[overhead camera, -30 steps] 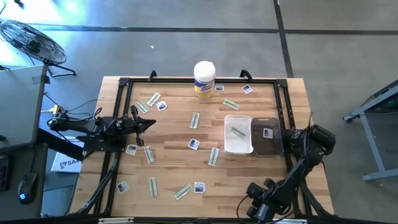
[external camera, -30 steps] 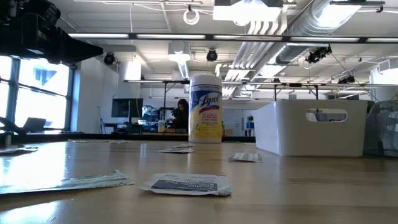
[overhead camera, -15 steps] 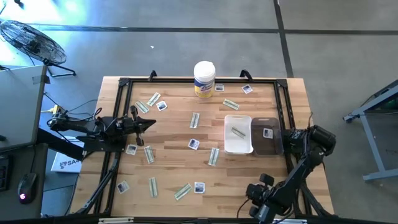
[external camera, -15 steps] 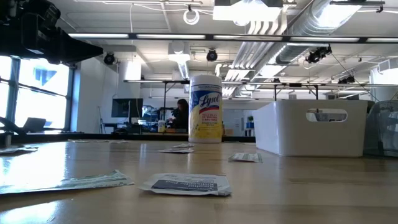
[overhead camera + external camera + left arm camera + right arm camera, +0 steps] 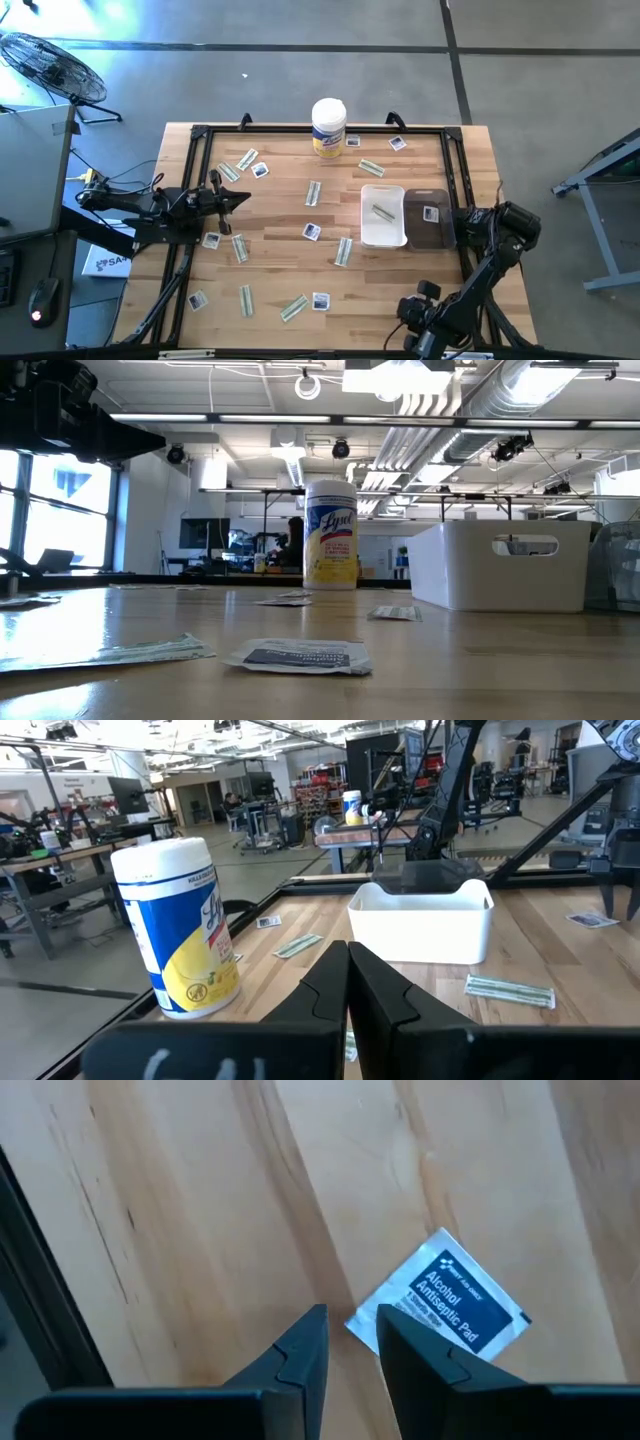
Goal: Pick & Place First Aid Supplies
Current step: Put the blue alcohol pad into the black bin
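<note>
Your right pincer, narrowly spread w/ nothing held, hangs over an antiseptic packet, lined up to pinch.

Packets scattered around white bin

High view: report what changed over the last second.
Only the right arm shifted a little at the table's near edge, then settled; its right gripper hangs slightly open by an antiseptic pad packet. Nothing was gripped or released. The left gripper stayed shut and still; the scattered packets, canister and white bin kept their places.
</note>
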Controlling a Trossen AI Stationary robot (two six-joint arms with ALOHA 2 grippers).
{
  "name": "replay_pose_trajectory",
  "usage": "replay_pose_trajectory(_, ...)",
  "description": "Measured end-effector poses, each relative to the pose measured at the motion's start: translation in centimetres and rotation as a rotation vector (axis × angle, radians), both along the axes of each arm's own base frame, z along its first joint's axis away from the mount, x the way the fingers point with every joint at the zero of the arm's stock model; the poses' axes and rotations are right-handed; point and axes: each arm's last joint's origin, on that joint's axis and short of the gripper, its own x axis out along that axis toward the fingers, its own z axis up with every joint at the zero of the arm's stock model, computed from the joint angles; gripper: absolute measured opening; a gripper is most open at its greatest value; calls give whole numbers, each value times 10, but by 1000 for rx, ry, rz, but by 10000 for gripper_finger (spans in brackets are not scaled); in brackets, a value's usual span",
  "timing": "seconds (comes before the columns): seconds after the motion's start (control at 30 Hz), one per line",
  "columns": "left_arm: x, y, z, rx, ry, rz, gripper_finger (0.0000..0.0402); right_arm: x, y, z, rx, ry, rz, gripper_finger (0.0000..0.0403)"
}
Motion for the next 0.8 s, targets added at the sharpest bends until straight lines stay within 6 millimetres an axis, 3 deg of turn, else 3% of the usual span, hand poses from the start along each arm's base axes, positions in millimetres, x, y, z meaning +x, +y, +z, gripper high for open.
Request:
replay_pose_trajectory(0.33, 0, 0, 0, 0, 0, 0, 1, 0, 2, -1, 20, 14, 21, 83)
replay_pose_trajectory(0.53, 0, 0, 0, 0, 0, 0, 1, 4, 6, -15, 26, 63, 56, 83)
replay_pose_trajectory(0.8, 0, 0, 0, 0, 0, 0, 1, 4, 5, -17, 9, 65, 45, 82)
